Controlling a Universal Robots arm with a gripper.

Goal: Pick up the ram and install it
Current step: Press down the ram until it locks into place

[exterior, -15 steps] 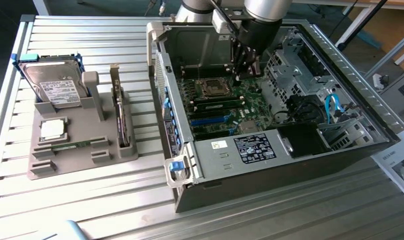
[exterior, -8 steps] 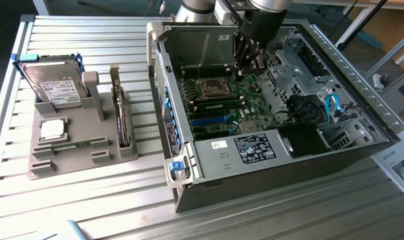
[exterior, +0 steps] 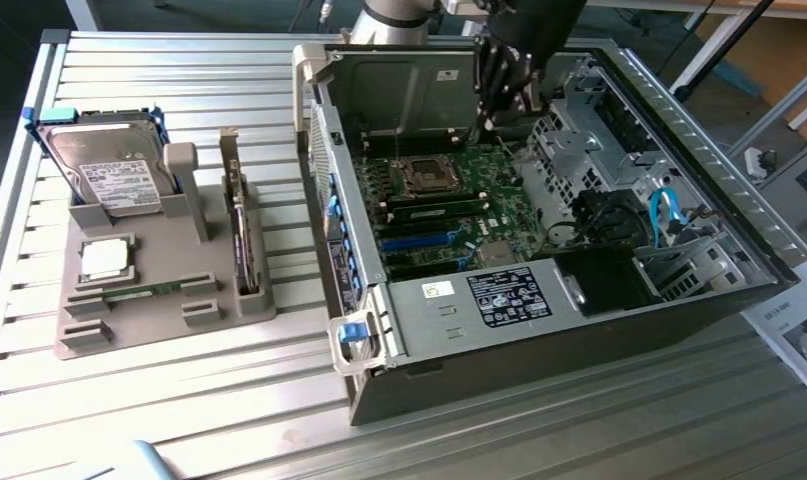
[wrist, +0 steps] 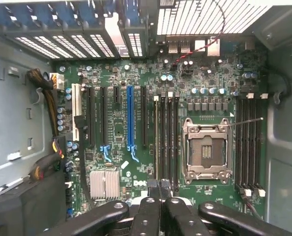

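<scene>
The gripper (wrist: 160, 189) is closed tight and holds nothing. It hangs over the open computer case (exterior: 723, 210), well above the green board (wrist: 136, 147) and its long dark slots (wrist: 166, 137). The ram (exterior: 247, 235) is well apart from it — it stands on its edge in the grey holder (exterior: 136, 320) on the worktop (exterior: 176, 420), near the silver hard drive (exterior: 106, 170).

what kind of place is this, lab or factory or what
Most likely a robotics lab or test bench for computer assembly. An open PC case lies on a ribbed metal table, a grey fixture beside it holds a hard drive and processor chip, and the robot's gripper reaches over the motherboard.
</scene>
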